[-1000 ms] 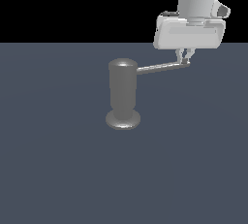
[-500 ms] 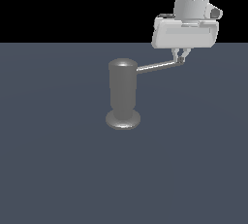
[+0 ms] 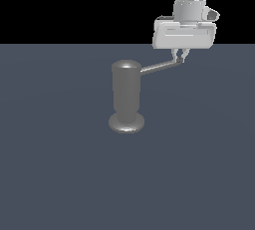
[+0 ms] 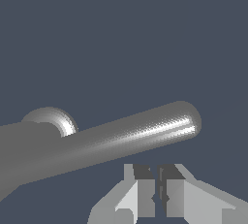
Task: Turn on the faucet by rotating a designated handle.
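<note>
**Pushing the handle tip with a closed claw**

Pressing sideways is the step in hand, and the claw (image 3: 179, 57) looks set for it: the wrist view shows its two fingers (image 4: 145, 189) drawn almost together with nothing between them, so it is closed and empty, not gripping.

The handle (image 3: 158, 67) is a thin rod whose rounded tip sits right at the claw's fingertips; in the exterior view they appear to touch, though contact cannot be confirmed. From there the rod runs away from the claw to the upper part of the faucet (image 3: 126, 97), which stands upright on the counter (image 3: 60, 174), below the claw and off to one side.

To do this well, I judge the push should follow an arc around the faucet's upright axis, not a straight line, so the fingers stay against the rod. Contact near the tip gives good leverage, but the rounded end invites slipping off; keeping the fingertips low enough to overlap the rod's side, and moving slowly, should help.
</note>
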Action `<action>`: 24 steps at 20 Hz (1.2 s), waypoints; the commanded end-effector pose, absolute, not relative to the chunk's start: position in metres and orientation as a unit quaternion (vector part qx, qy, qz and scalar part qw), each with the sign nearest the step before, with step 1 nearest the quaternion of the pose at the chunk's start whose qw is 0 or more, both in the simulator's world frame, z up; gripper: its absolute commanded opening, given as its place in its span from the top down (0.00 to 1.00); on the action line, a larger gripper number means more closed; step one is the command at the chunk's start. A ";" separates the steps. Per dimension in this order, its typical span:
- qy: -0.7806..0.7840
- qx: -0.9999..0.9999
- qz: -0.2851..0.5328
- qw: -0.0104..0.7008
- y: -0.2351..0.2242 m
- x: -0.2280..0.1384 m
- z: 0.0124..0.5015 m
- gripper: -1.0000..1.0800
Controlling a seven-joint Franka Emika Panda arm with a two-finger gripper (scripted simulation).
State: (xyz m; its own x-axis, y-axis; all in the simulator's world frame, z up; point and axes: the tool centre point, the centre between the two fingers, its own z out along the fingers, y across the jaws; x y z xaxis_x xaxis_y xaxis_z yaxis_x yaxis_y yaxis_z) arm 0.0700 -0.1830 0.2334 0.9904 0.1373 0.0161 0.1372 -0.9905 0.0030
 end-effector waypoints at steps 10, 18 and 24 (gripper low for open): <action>0.071 0.997 0.004 0.000 -0.169 0.103 0.224 1.00; 0.069 0.998 0.003 0.000 -0.165 0.123 0.222 1.00; 0.067 0.998 0.001 0.000 -0.162 0.136 0.221 1.00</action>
State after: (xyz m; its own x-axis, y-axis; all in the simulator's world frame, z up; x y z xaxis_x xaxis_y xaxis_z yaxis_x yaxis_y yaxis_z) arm 0.1319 -0.1606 0.2328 0.9901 0.1399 0.0101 0.1399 -0.9902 -0.0013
